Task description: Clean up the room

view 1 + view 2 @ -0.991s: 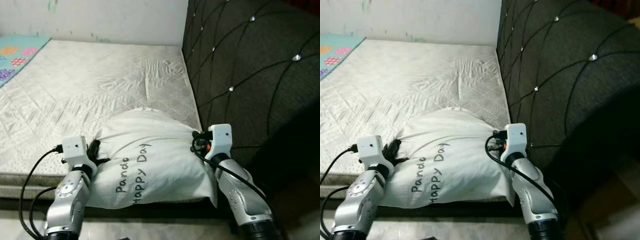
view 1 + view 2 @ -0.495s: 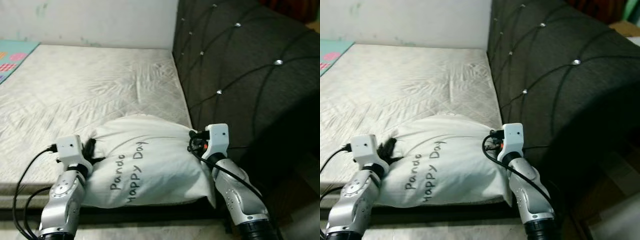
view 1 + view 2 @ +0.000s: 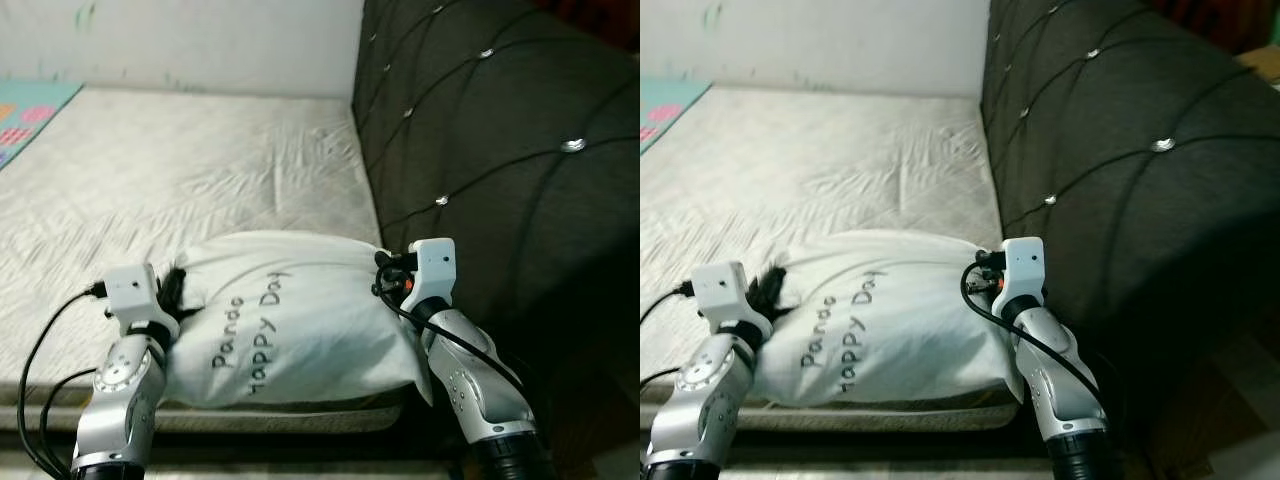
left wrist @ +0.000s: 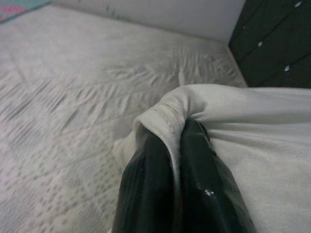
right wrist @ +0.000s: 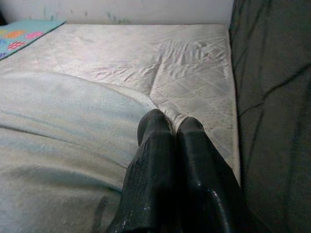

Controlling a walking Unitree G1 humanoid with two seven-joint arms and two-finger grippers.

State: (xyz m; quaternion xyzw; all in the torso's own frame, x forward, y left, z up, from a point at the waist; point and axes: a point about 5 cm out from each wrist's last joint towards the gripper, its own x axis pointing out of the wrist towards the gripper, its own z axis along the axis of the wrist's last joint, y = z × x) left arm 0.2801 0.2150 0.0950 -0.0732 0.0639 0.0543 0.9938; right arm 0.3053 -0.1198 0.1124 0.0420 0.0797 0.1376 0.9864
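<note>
Quilted white mattress (image 3: 180,170) stretches bare toward the wall beyond a white pillow (image 3: 290,320) printed "Panda Happy Day", held up at the near edge beside the dark tufted headboard (image 3: 500,150). Left gripper (image 4: 177,141) pinches the pillow's left corner, fingers closed on fabric; right gripper (image 5: 172,127) clamps its right corner.

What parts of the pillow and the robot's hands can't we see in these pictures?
- The pillow's underside: facing away from the cameras in both eye views.
- Left gripper: the pillow's hem folds over its tips in the left wrist view.
- Right gripper: in the eye views its wrist housing and the pillow cover the fingers.
- Teal mat: cut off by the picture's left edge.
</note>
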